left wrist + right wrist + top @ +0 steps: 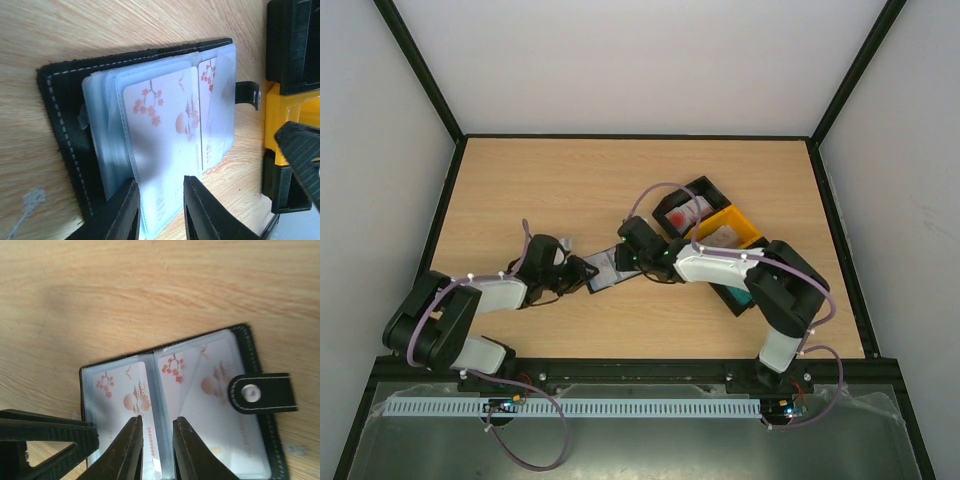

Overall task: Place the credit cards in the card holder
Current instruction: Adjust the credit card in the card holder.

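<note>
The black card holder (605, 270) lies open on the table between both grippers, clear sleeves up. In the left wrist view a pale card with red blossoms (165, 115) sits in the top sleeve of the holder (60, 100). My left gripper (159, 182) is open, its fingers narrowly apart over the sleeve's lower edge. In the right wrist view a blossom card (122, 390) lies on the left page and another (200, 385) on the right page, by the clasp tab (260, 392). My right gripper (158, 419) is open, its fingers straddling the left card's inner edge and the spine.
Joined bins stand right of the holder: a black bin (690, 210) with a red-and-white card, a yellow bin (725, 232) with a pale card, and a black bin (740, 295) with a teal card under the right arm. The yellow bin (280, 120) is close to the tab.
</note>
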### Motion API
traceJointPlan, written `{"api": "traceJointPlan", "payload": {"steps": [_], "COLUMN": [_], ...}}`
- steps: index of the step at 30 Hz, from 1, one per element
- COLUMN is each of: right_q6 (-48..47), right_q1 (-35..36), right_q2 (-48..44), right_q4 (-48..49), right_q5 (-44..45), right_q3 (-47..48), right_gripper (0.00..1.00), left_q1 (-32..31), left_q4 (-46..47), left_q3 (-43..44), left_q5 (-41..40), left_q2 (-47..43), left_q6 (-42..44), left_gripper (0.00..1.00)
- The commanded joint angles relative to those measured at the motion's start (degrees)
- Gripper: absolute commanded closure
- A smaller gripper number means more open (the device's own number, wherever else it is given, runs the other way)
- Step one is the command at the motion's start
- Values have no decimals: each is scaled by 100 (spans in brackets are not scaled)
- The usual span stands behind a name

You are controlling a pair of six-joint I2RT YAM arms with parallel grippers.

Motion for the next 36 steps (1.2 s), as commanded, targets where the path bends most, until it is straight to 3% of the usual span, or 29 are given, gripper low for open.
{"api": "traceJointPlan", "payload": {"steps": [1,14,23,36], "right_q6": [232,230,-131,-183], "right_q1": [-125,-271,-273,-276], "right_q2": [-463,-1094,-135,521], "right_q4": [211,177,-65,-20], "right_q5": [387,591,-493,-876], "right_q3": [-263,-613,-292,-18], "right_gripper": [82,79,82,87], "left_q1": [27,-169,-316,-343], "left_q4": [269,541,609,832], "left_q3": [232,550,586,476], "left_q5": [225,219,95,112], "left_q2": [146,419,460,551], "left_q6": [-16,-109,-180,-271], "left_gripper": [73,67,66,64]}}
